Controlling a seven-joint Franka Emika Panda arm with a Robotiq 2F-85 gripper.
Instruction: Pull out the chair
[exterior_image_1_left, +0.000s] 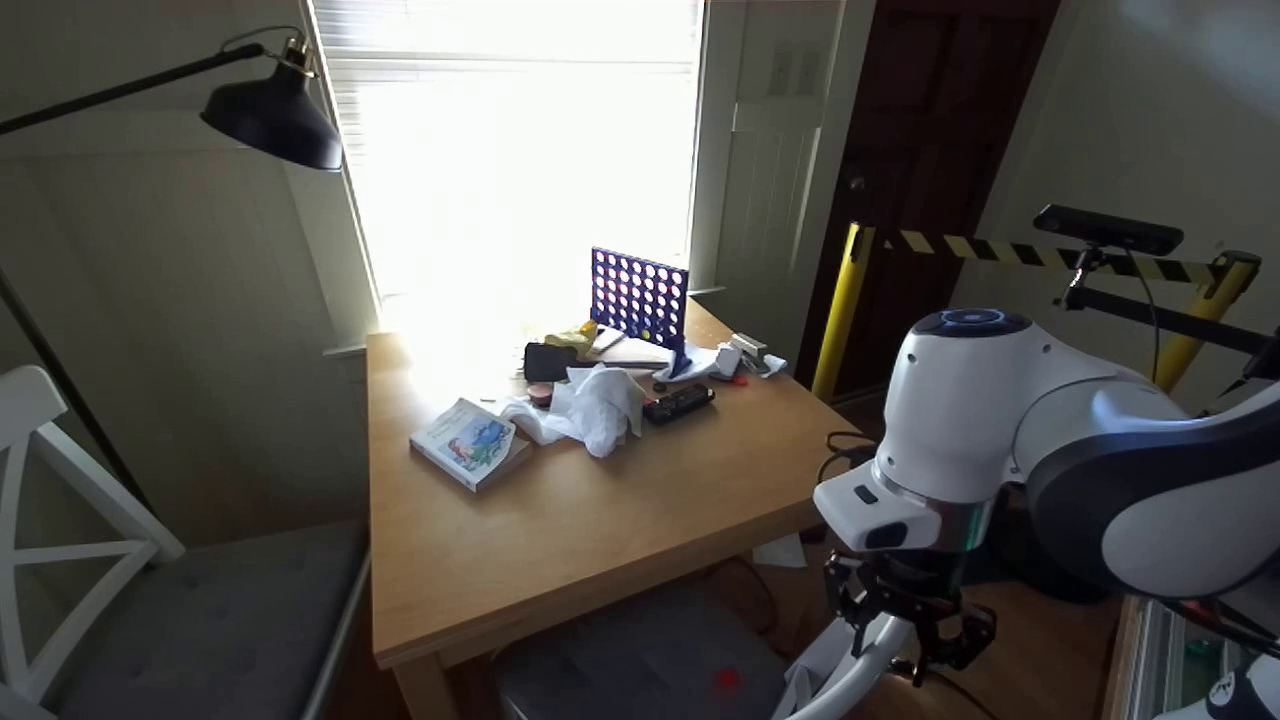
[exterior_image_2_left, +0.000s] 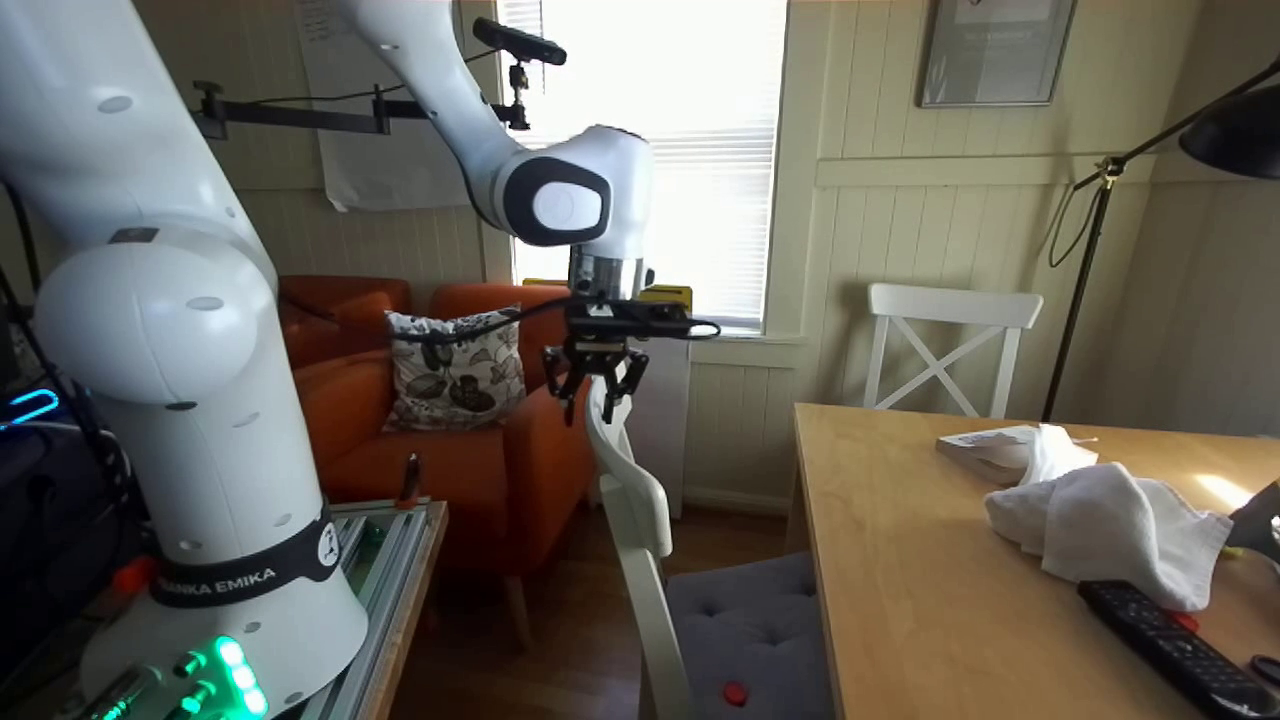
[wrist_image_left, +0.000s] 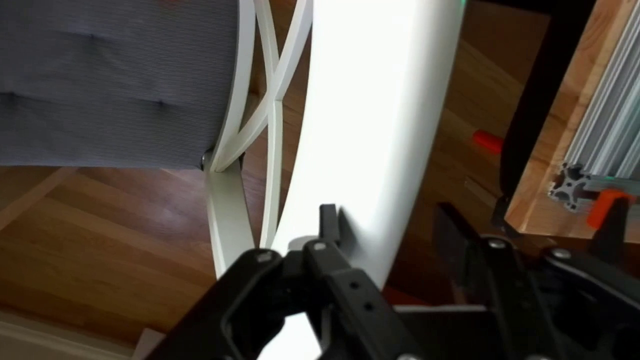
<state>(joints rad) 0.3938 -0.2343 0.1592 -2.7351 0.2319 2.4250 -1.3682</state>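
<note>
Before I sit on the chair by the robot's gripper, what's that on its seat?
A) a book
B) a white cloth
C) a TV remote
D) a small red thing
D: both exterior views show a small red thing on the chair's grey seat, while the book, remote and white cloth lie on the table.

Worktop (exterior_image_1_left: 610, 515), light wood. On it: one book (exterior_image_1_left: 466, 443), illustrated cover uppermost; one crumpled white cloth (exterior_image_1_left: 600, 408) beside it; one black remote control (exterior_image_1_left: 680, 403) near the cloth; one blue game grid (exterior_image_1_left: 640, 296), upright; one dark object (exterior_image_1_left: 549, 362), unidentifiable.
</note>
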